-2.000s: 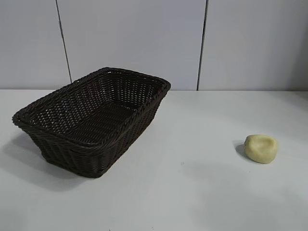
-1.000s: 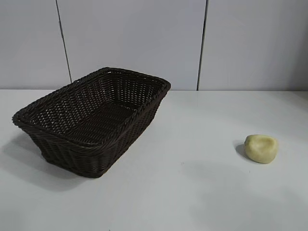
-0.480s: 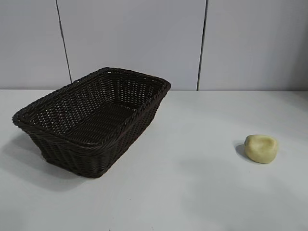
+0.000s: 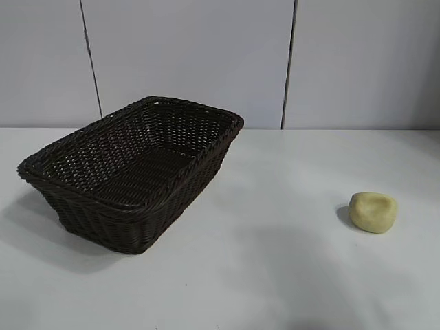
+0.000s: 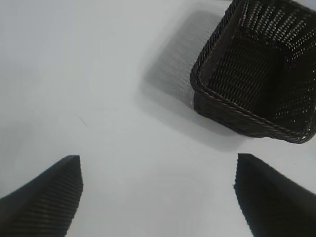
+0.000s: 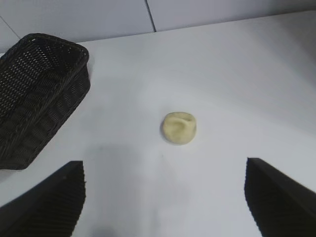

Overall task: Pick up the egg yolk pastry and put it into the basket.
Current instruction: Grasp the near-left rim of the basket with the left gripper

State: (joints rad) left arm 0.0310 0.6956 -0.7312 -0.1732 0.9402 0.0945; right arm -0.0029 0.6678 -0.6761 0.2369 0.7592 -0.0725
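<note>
The egg yolk pastry (image 4: 372,212), a small pale yellow lump with a dented top, lies on the white table at the right. It also shows in the right wrist view (image 6: 179,128), ahead of my right gripper (image 6: 164,170), which is open and empty above the table. The basket (image 4: 130,168), dark brown woven wicker, stands empty at the left; it shows in the right wrist view (image 6: 39,89) and the left wrist view (image 5: 256,74). My left gripper (image 5: 158,165) is open and empty over bare table beside the basket. Neither gripper shows in the exterior view.
The white table (image 4: 275,275) ends at a grey panelled wall (image 4: 206,55) behind the basket. A faint shadow lies on the table in front of the pastry.
The basket and the pastry have not moved. A faint shadow on the table near the front has shifted slightly.
</note>
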